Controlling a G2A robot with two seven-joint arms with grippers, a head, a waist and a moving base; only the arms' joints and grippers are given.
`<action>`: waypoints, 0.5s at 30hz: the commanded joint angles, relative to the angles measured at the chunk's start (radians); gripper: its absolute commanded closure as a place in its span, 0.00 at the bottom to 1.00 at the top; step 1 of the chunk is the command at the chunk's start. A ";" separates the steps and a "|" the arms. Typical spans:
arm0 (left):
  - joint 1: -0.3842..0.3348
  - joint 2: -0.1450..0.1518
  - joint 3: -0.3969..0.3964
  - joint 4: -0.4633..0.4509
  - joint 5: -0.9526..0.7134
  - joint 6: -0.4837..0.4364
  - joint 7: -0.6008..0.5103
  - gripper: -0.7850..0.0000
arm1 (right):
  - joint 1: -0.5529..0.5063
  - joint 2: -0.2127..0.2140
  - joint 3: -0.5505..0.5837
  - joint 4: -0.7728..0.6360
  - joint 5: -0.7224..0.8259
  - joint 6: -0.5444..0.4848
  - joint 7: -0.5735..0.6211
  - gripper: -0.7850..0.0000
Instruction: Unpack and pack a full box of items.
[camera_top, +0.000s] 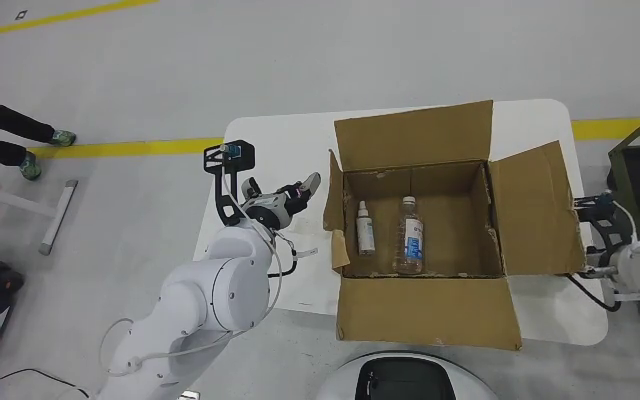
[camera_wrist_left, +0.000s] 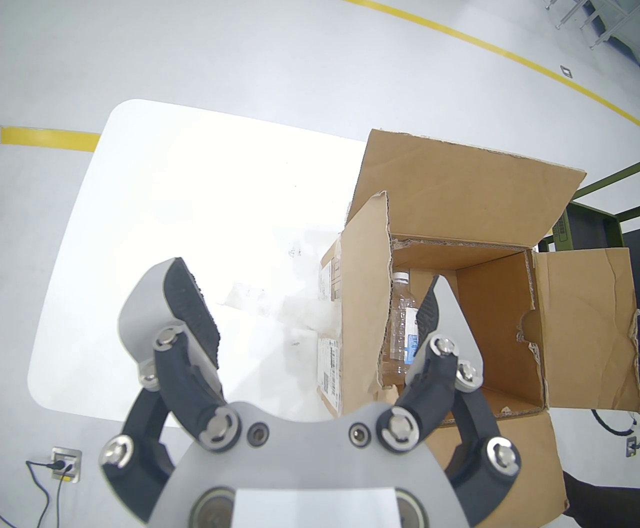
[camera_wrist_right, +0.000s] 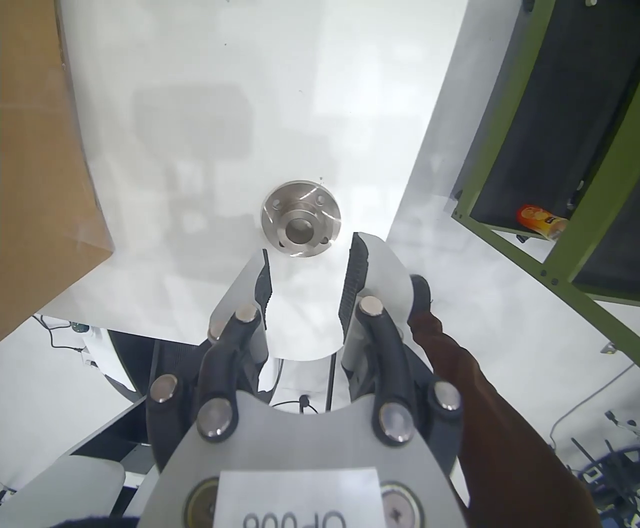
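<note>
Our left hand (camera_wrist_left: 306, 285), fingers spread and holding nothing, hangs just outside the box (camera_top: 415, 135). The box's near flap (camera_wrist_left: 365, 280) stands between the hand and the two things inside: a small spray bottle (camera_top: 365, 229) and a clear water bottle (camera_top: 409, 236), lying side by side on the box floor. Our right hand (camera_wrist_right: 310, 252), fingers apart and also empty, sits at the box's far side over the table (camera_top: 270, 140) edge. We judge the unpacking unfinished: both bottles are yet to be lifted out, and the repacking comes after.

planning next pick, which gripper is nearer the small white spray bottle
Left gripper, just outside the brown cardboard box by the small white spray bottle; right gripper is beyond the opposite flap.
</note>
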 joint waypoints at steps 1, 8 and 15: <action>0.000 0.000 0.000 0.000 0.000 0.000 0.000 0.00 | 0.006 0.000 -0.012 0.010 -0.005 0.003 0.000 0.55; 0.000 0.000 0.000 0.000 0.000 0.000 0.000 0.00 | 0.024 -0.001 -0.041 0.051 -0.022 0.019 -0.010 0.55; 0.000 0.000 0.000 0.000 0.000 0.000 0.000 0.00 | 0.036 -0.001 -0.054 0.074 -0.033 0.027 -0.015 0.55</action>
